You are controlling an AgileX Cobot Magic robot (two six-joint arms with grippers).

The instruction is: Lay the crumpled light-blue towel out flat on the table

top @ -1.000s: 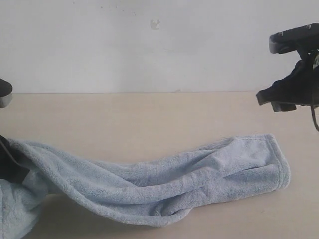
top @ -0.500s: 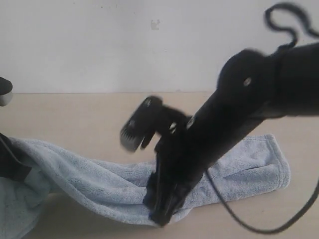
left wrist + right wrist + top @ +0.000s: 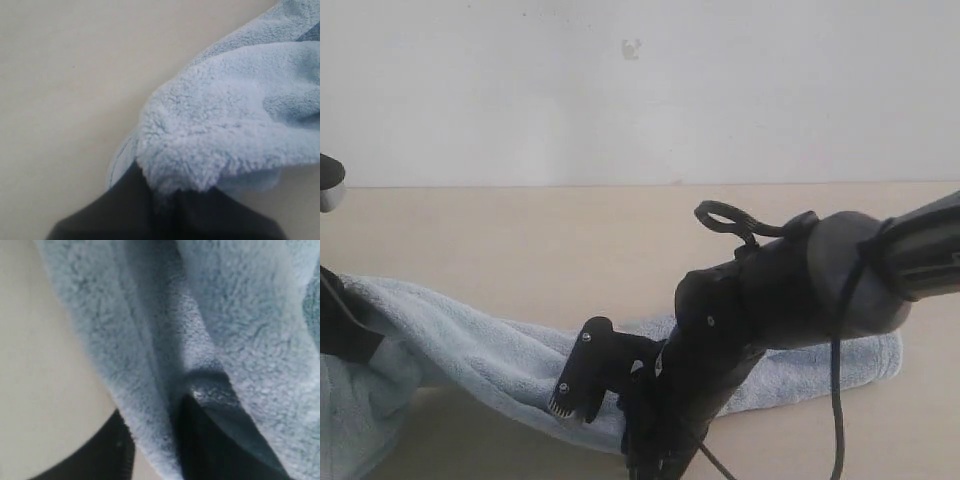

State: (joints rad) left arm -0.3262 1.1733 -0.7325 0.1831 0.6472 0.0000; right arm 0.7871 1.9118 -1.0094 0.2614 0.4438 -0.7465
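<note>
Right gripper (image 3: 160,440) swoops in from the far side, jaws now straddling a fold of the towel (image 3: 470,350), clamp unclear, left gripper (image 3: 165,200) pinching its end over the table (image 3: 520,240), so a stretch looks next.

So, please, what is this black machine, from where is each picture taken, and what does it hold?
It is a robot with two arms, each ending in jaws. The wide picture comes from a camera off the arms; the two close pictures come from cameras on the wrists. A light-blue towel lies crumpled on a beige table. The left arm has its jaws shut on one end. The right arm reaches down to the middle; a fold sits between its jaws, but whether they pinch is unclear.
</note>
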